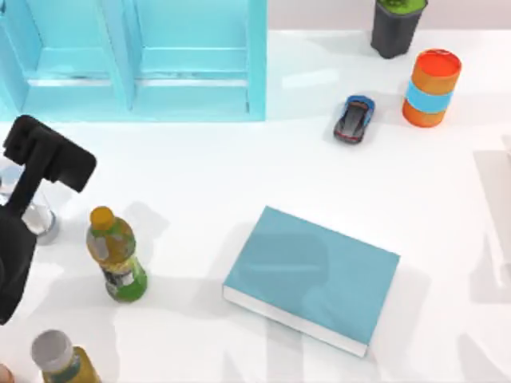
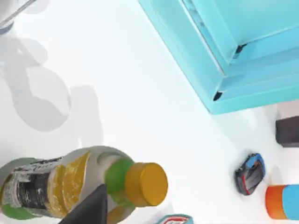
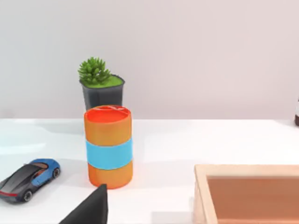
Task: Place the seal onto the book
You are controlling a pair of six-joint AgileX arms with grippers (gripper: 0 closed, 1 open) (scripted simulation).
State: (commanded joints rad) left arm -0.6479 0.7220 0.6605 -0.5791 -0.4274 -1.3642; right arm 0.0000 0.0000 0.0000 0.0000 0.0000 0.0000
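Left arm (image 1: 32, 207) by juice bottle (image 1: 116, 255); book (image 1: 313, 277) unobstructed.

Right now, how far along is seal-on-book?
Done: nothing; the book cover is bare. In hand: left gripper at the table's left, beside the juice bottle, apart from the book; right gripper faces the orange cylinder. Left: grasp the seal, carry it, set it on the book.

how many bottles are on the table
2, both at the table's left: a juice bottle with an orange cap left of the book, and a grey-capped bottle at the bottom-left edge. More may be out of frame.
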